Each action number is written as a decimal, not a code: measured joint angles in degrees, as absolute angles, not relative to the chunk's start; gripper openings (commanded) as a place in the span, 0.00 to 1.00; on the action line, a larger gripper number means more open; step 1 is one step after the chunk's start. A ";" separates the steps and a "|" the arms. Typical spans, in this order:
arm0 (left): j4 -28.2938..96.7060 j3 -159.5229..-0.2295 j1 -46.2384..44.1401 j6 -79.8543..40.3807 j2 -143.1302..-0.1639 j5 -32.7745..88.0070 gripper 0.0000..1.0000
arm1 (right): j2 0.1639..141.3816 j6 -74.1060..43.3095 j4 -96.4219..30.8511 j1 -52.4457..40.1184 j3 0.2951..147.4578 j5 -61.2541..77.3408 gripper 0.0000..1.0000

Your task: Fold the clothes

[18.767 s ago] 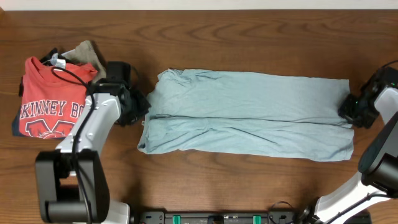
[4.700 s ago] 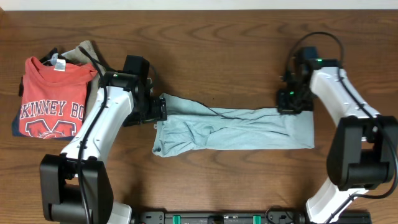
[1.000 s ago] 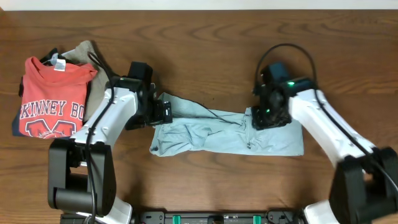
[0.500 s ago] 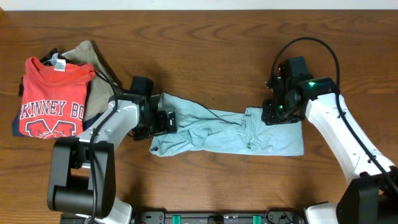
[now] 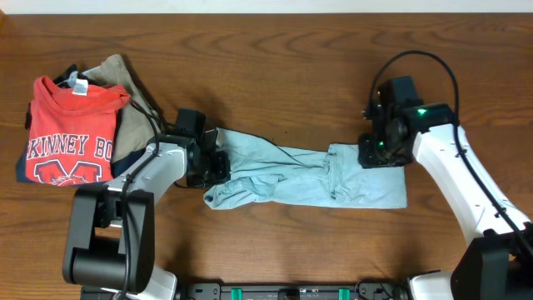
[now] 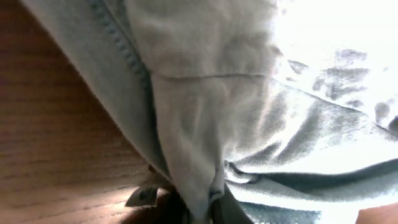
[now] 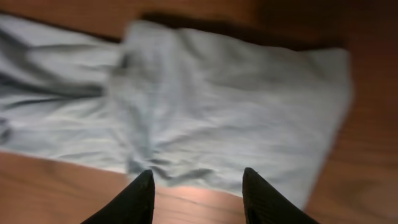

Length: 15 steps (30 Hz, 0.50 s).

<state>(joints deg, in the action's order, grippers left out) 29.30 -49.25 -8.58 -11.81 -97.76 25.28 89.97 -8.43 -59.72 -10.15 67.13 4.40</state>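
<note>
Cloth at the left end of the clothes [image 5: 308,179], lying across the middle of the table [image 5: 283,67], is pinched in my left hand [image 5: 216,163] — held, I judge, for carrying over — while my right hand [image 7: 199,180] hovers spread and empty above the doubled right end.

Brown wooden surface [image 5: 283,50]. Across middle, pale blue-grey garment [image 5: 308,179] lies rumpled in long strip. Left end: pile, red T-shirt [image 5: 71,133] on top, olive-tan garment [image 5: 117,71] beneath, sticking out behind.
</note>
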 measured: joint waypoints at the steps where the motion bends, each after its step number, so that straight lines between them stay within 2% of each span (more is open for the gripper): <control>1: 30.04 -49.52 -8.32 -11.81 -97.78 25.06 0.06 | 89.97 -8.58 -60.27 -9.23 67.13 3.51 0.44; 10: 49.34 -65.47 -0.36 -11.79 -97.01 13.91 0.06 | 89.97 -8.80 -62.11 0.64 67.13 -0.84 0.45; 15: 57.71 -76.14 -0.14 -11.79 -94.48 11.11 0.06 | 89.97 -8.82 -62.11 4.47 67.13 -1.50 0.46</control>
<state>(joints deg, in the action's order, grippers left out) 57.71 -76.14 -0.14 -11.79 -94.48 11.11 89.97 -8.82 -62.11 4.47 67.13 -1.50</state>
